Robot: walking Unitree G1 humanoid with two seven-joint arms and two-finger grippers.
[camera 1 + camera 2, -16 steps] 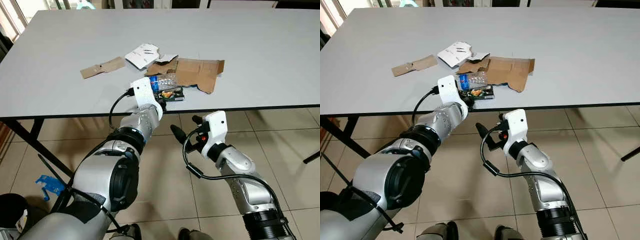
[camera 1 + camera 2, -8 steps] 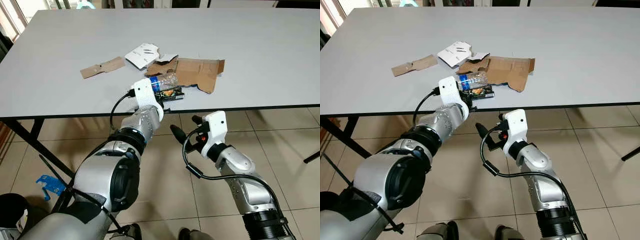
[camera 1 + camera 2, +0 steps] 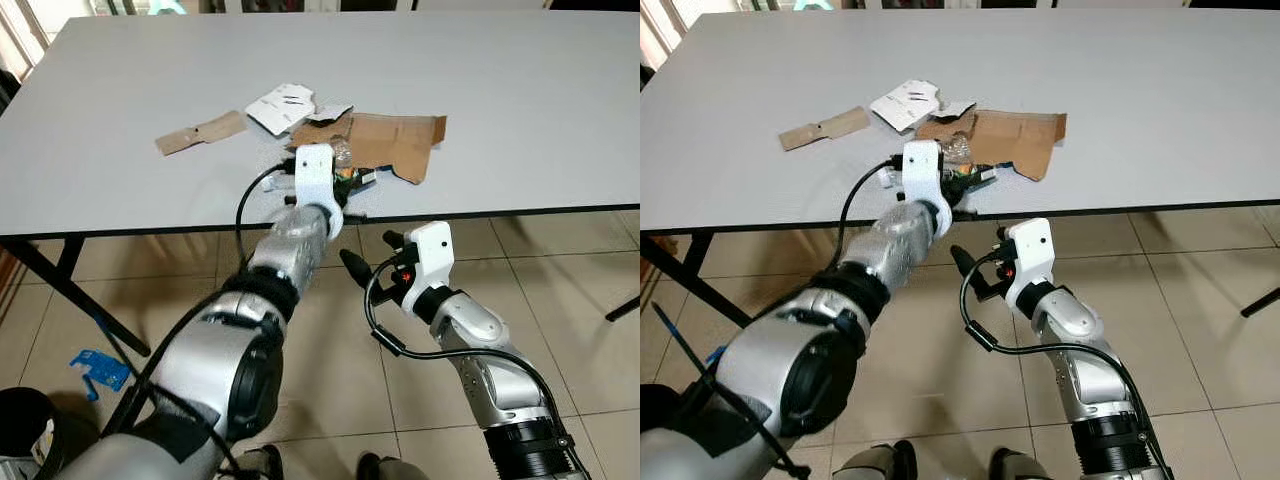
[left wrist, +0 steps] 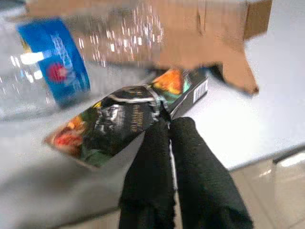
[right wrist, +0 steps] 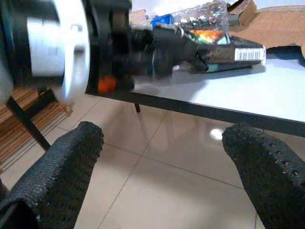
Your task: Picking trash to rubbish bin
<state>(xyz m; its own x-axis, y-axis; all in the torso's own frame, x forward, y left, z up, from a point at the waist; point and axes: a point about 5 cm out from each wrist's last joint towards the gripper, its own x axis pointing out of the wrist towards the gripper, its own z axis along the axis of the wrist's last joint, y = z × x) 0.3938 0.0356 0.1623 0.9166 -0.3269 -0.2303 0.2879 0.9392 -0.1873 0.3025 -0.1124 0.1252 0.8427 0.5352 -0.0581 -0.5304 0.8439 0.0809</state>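
Grey tabletop (image 3: 520, 110) carries the trash pile near its front edge. Largest piece is the torn brown cardboard sheet (image 3: 400, 140), lying just beyond the fingertips of the left gripper (image 4: 167, 125). A smaller cardboard strip (image 3: 203, 132) lies well off to the side, and a crumpled white carton (image 3: 282, 105) sits past the pile.

Clear plastic bottle (image 4: 71, 52) with a blue label lies on its side, right above the fingers and touching the flat printed packet (image 4: 124, 117). The left fingers are pressed together on the middle of the packet's near long edge, gripping it.

Handling, my read: the packet is light, thin card or foil, slick print. A corner pinch may let it swing or slip, so a hold further in along the edge looks safer. The bottle looks empty, light, crushable and prone to rolling; take it across the body. Cardboard is stiff but floppy at the tears.

Right gripper (image 5: 167, 167) hangs in front of the tabletop edge over the tiled floor, fingers spread wide, holding nothing.

A dark bin-like container (image 3: 25, 425) stands on the floor at the robot's left; contents can't be made out.
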